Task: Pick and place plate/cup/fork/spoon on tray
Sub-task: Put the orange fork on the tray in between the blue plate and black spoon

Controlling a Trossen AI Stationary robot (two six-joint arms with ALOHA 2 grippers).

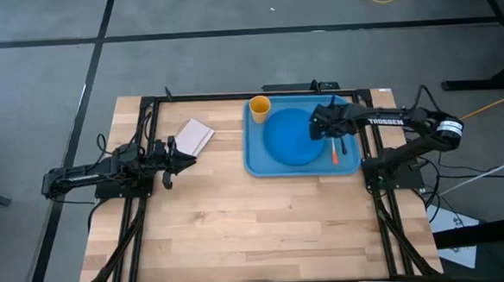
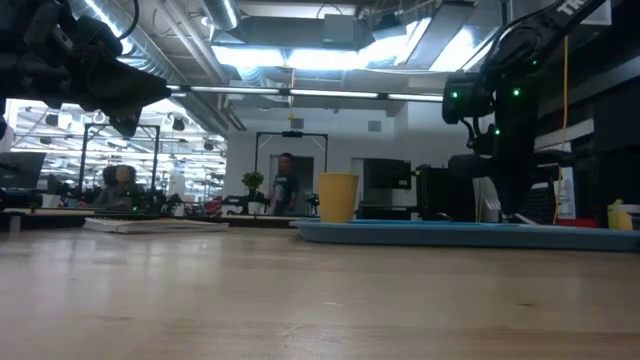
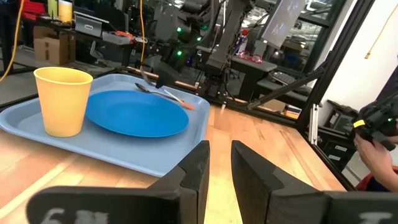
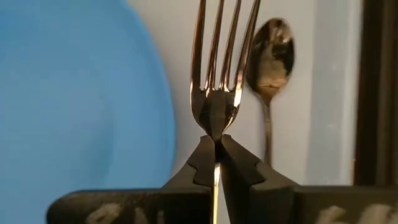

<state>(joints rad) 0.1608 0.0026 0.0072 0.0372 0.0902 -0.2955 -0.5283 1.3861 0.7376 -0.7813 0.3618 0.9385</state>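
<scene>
Right tool (image 4: 216, 144) pinches fork (image 4: 216, 68); handle hidden.

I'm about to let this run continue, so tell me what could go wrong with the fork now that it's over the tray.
1. The right gripper pinches the fork at its narrow neck, so it might pivot or slip on release.
2. The spoon lies close beside the fork; lowering or opening could nudge it.
3. The plate edge is near on the other side, so the fork may land partly on it instead of flat on the tray.
</scene>
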